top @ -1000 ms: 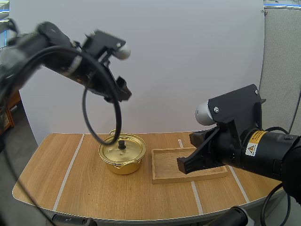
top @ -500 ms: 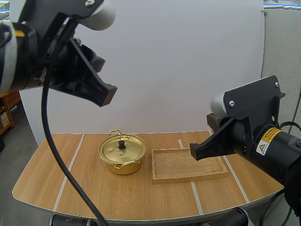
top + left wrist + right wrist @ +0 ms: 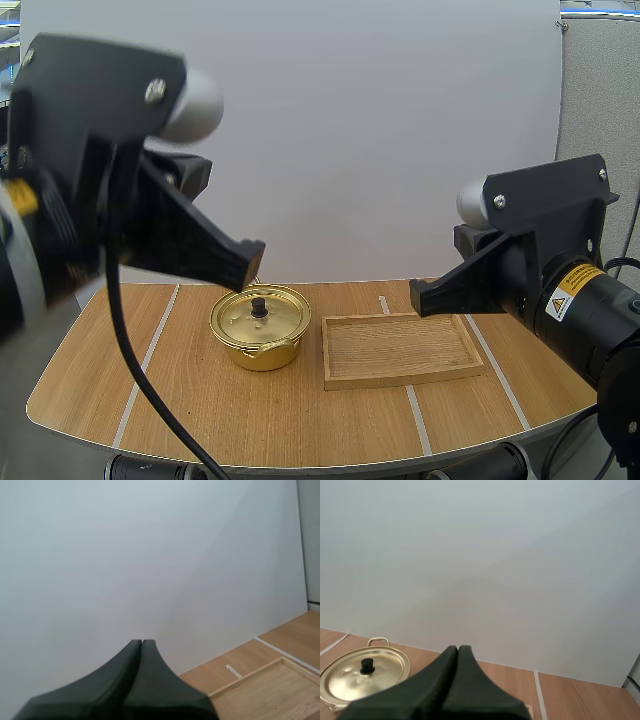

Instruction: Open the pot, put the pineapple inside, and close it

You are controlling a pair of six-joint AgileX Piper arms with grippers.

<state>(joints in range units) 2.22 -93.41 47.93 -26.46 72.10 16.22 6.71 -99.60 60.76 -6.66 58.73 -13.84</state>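
L claw (image 3: 142, 642) & R claw (image 3: 458, 648) both pinched closed, empty.
Both up off the table (image 3: 200, 410); pot (image 3: 262, 356) upright w/ lid (image 3: 238, 320) on, knob (image 3: 259, 305) up, just beside tray (image 3: 400, 350).

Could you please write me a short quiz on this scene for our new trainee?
1. True or false: the lid sits on the pot.
2. In the high view, where does the wooden tray lie from the pot? A: to its left; B: to its right; C: behind it.
3. Fill in: the left gripper and the right gripper each have their fingers ___.
Key: 1 true; 2 B; 3 shut, on nothing.
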